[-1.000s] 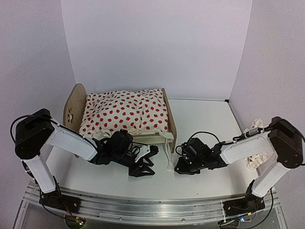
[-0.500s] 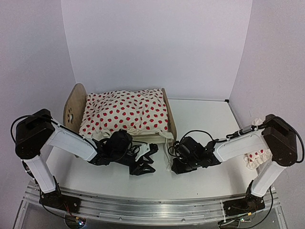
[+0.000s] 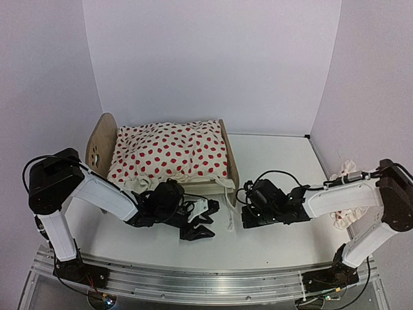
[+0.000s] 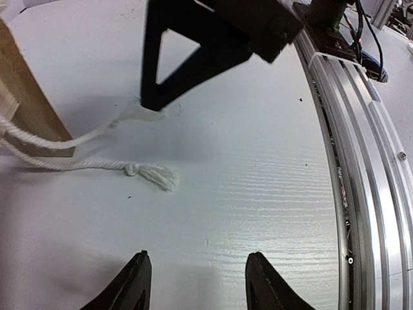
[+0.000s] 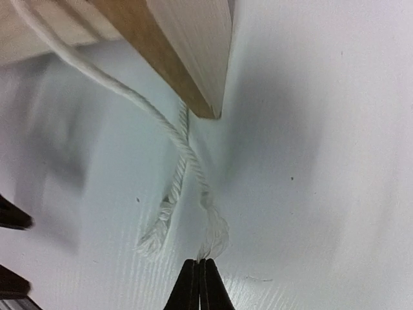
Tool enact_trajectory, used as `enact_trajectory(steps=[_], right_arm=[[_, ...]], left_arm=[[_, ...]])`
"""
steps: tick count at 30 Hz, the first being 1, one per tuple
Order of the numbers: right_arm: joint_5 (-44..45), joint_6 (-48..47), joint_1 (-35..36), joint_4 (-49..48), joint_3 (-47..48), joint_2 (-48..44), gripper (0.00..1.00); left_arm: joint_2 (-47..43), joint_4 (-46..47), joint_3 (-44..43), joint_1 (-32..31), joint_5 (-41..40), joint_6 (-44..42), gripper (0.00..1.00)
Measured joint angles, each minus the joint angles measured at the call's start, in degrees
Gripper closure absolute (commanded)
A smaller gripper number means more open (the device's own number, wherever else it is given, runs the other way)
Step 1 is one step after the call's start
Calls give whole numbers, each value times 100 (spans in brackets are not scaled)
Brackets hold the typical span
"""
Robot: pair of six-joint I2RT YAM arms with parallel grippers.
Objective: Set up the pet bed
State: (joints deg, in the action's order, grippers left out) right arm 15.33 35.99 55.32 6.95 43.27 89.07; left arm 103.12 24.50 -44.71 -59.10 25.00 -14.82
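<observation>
Counter [image 3: 277, 161]: carries the pet bed [image 3: 98, 145] at its far left. Duvet [image 3: 171, 152]: spread over the bed, judged done. Pillow [image 3: 341, 218]: well right of the bed, judged unplaced. Left tool [image 4: 197, 258]: before the bed's footboard corner, fingers apart, empty. Right tool [image 5: 199, 261]: below that corner, fingers pressed together at the frayed cords [image 5: 184, 145]; grip on a strand unconfirmed.

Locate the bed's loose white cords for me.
Top view, centre: the cords lie on the table off the pet bed's near footboard corner, between the left gripper and right gripper.
</observation>
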Motion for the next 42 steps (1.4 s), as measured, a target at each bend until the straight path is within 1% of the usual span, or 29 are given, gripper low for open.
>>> enact_trajectory(steps=[3, 6, 7, 8, 10, 12, 13, 16, 21, 24, 29, 31, 32, 34, 35, 36, 42], right_arm=[[81, -46, -33, -7, 0, -288, 100], [132, -142, -77, 0, -1, -342, 100], [151, -169, -97, 8, -4, -342, 100], [180, -195, -120, 8, -15, -346, 100], [248, -217, -164, 4, -49, -368, 100], [301, -220, -209, 5, -137, -447, 100], [327, -221, -225, 10, -194, -506, 100], [413, -219, -249, -2, -340, -668, 100], [502, -214, -252, -52, -654, -994, 100], [551, -213, -252, -123, -828, -1201, 100], [570, -212, -252, -197, -894, -1282, 100], [568, -212, -252, -258, -899, -1282, 100], [568, -212, -252, -301, -913, -1289, 100], [568, -211, -252, -337, -956, -1334, 100], [568, -210, -252, -346, -984, -1372, 100], [568, -210, -252, -349, -1011, -1419, 100], [480, -242, -252, -410, -1114, -1555, 100]], left_arm=[[339, -45, -280, -118, -15, -173, 48], [677, -193, -702, -205, -15, -381, 47], [791, -278, -893, -224, -24, -449, 49], [900, -353, -1091, -241, -53, -479, 51], [1057, -502, -1400, -264, -163, -441, 61], [1203, -825, -1783, -291, -455, -226, 64], [1254, -1006, -1953, -311, -603, -79, 62], [1289, -1574, -2317, -369, -974, 722, 62], [1410, -2275, -2692, -602, -1475, 1810, 55], [1524, -2494, -2729, -711, -1646, 2180, 53], [1779, -2596, -2963, -779, -2074, 2446, 58], [1846, -2561, -3035, -774, -2287, 2502, 63], [1865, -2552, -3053, -771, -2365, 2523, 68], [1895, -2550, -3082, -770, -2501, 2553, 85], [1905, -2559, -3094, -770, -2564, 2554, 95], [1912, -2565, -3099, -768, -2622, 2559, 100], [1910, -2641, -3103, -736, -2735, 2684, 100]])
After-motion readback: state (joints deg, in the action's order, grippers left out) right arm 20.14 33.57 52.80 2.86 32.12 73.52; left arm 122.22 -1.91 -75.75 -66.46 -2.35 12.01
